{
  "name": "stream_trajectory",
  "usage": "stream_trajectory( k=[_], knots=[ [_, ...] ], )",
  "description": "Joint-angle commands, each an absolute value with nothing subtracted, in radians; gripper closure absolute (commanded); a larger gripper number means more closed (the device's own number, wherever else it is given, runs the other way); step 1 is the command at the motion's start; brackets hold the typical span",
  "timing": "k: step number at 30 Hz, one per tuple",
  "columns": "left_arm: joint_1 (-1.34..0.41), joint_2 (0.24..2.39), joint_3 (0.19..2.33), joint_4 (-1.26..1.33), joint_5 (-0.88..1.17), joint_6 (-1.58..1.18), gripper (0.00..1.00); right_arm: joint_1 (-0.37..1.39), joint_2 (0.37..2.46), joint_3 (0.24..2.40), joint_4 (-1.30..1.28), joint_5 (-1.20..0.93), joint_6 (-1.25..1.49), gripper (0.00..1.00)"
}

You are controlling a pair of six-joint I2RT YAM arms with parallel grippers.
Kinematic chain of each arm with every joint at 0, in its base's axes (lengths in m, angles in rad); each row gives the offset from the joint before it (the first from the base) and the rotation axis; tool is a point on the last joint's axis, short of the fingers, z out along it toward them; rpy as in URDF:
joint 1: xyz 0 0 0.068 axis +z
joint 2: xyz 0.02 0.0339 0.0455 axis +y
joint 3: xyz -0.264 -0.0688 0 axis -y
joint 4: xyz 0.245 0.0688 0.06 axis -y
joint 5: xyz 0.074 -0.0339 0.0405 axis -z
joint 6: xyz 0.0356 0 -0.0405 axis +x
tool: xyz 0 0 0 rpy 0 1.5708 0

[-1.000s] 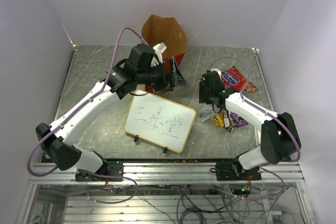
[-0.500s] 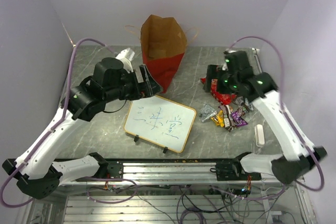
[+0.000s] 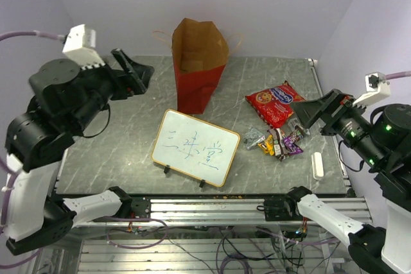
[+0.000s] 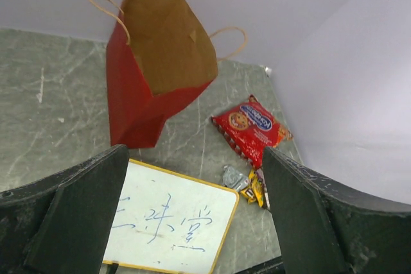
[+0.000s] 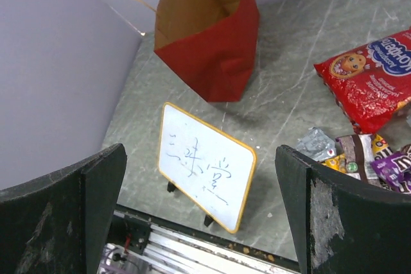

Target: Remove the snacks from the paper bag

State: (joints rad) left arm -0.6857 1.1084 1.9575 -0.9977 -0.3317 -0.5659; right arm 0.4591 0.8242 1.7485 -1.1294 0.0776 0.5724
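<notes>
1. My left gripper [image 3: 133, 68] and right gripper [image 3: 316, 108] hang high, jaws wide apart, holding nothing.
2. The bag [image 3: 199, 81] stands upright at the back. The chip bag [image 3: 276, 102] and candy packets [image 3: 277, 142] lie on the tabletop [image 3: 115, 152] to its right, near my right gripper.
3. The bag's bottom is hidden, so I'd check it before finishing.

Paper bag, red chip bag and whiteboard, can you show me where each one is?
paper bag [image 3: 196, 91]: top view, on its red front wall.
red chip bag [image 3: 276, 102]: top view, middle of the pack.
whiteboard [image 3: 196, 147]: top view, on its white writing face.
</notes>
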Motion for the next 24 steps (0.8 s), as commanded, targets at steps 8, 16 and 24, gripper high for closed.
stream_trajectory(
  k=[8,16,24],
  knots=[
    [-0.681,0.974,1.865,-0.963,-0.451,-0.557,0.05,0.455,0.944,1.74,-0.987,0.095,0.58,0.0],
    [-0.681,0.952,1.816,-0.946,-0.465,-0.559,0.05,0.457,1.014,1.772,-0.992,0.087,0.569,0.0],
    [-0.68,0.964,1.82,-0.948,-0.45,-0.543,0.05,0.457,1.01,1.734,-0.987,0.124,0.569,0.0]
  ],
)
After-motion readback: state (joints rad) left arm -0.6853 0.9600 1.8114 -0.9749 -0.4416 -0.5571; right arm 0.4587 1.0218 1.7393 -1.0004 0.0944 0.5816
